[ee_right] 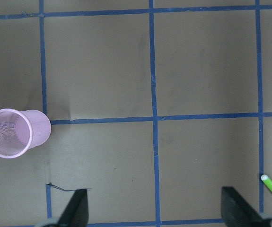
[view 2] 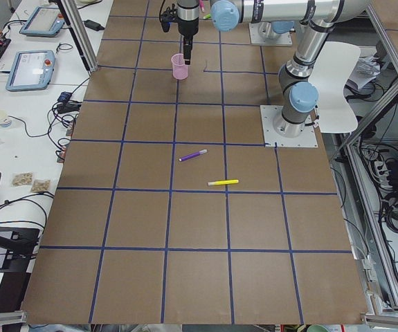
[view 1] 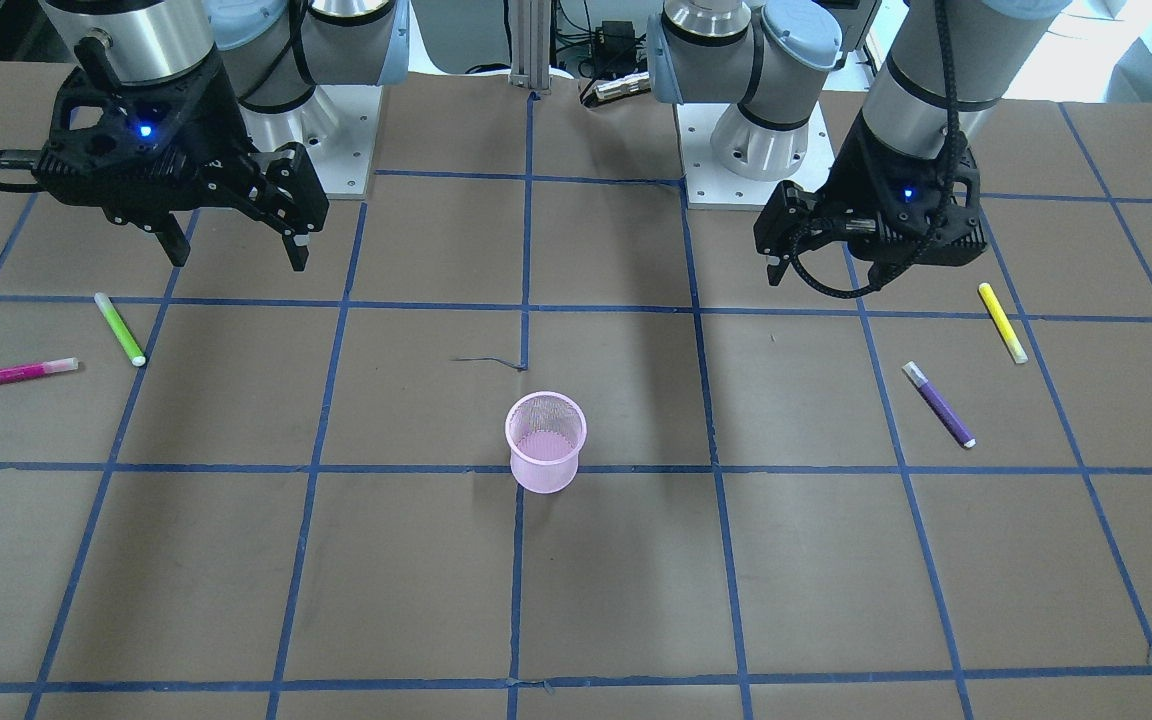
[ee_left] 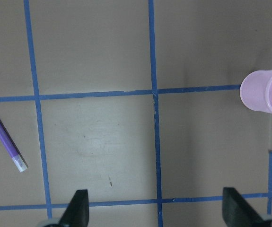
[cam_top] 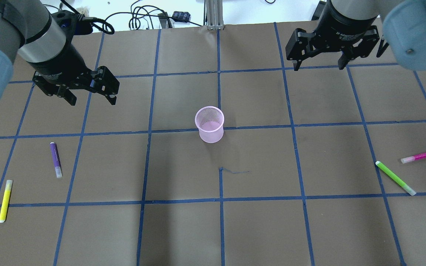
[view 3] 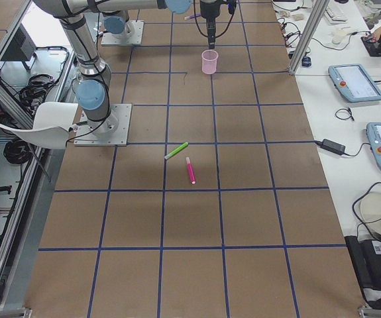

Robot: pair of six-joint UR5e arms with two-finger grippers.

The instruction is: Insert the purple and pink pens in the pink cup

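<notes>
The pink mesh cup (cam_top: pixel 209 124) stands upright at the table's middle, empty. The purple pen (cam_top: pixel 55 159) lies flat on my left side, and also shows in the left wrist view (ee_left: pixel 7 142). The pink pen (cam_top: pixel 422 156) lies flat at the far right. My left gripper (cam_top: pixel 93 100) hovers open and empty above the table, right of the purple pen and left of the cup. My right gripper (cam_top: pixel 318 66) hovers open and empty, beyond and right of the cup, well away from the pink pen. Both wrist views show the jaws wide apart with nothing between them.
A yellow pen (cam_top: pixel 5 200) lies near the purple pen at the left edge. A green pen (cam_top: pixel 395 178) lies beside the pink pen. The brown table has a blue tape grid. The arm bases (view 1: pixel 751 150) stand at the robot's side.
</notes>
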